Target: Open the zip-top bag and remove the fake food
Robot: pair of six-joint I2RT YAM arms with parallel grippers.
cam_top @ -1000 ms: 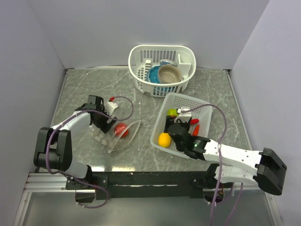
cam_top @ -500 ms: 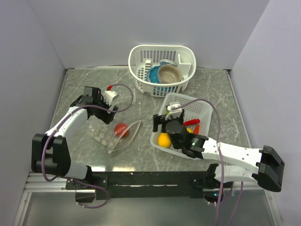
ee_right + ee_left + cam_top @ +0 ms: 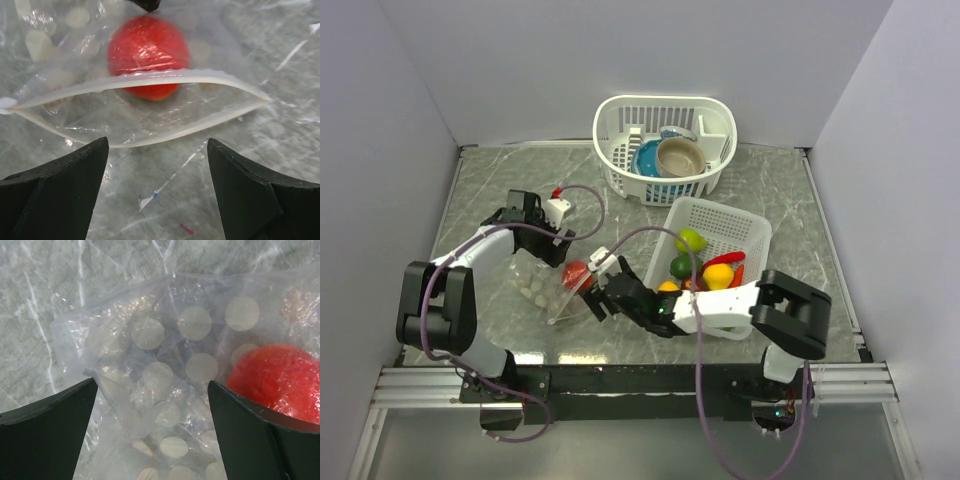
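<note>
Right hand [image 3: 592, 289] swung over, bag [image 3: 538, 287] gaping rightward

We find the zip-top bag [image 3: 545, 290] [image 3: 165, 375] [image 3: 125, 125] lying flat on the table [image 3: 480, 190], left of centre. It is clear, crumpled plastic with white polka dots. Its zip mouth stands open in a lens shape, turned toward the right. One glossy red fake fruit [image 3: 576, 272] [image 3: 280, 377] [image 3: 148, 47] sits inside, just behind the mouth. The other pieces lie in the white lattice basket [image 3: 720, 207]: a lime-green piece [image 3: 691, 240], a darker green piece [image 3: 680, 266], a yellow piece [image 3: 717, 276], a partly hidden orange piece [image 3: 667, 288] and a slim red piece [image 3: 725, 259].
</note>
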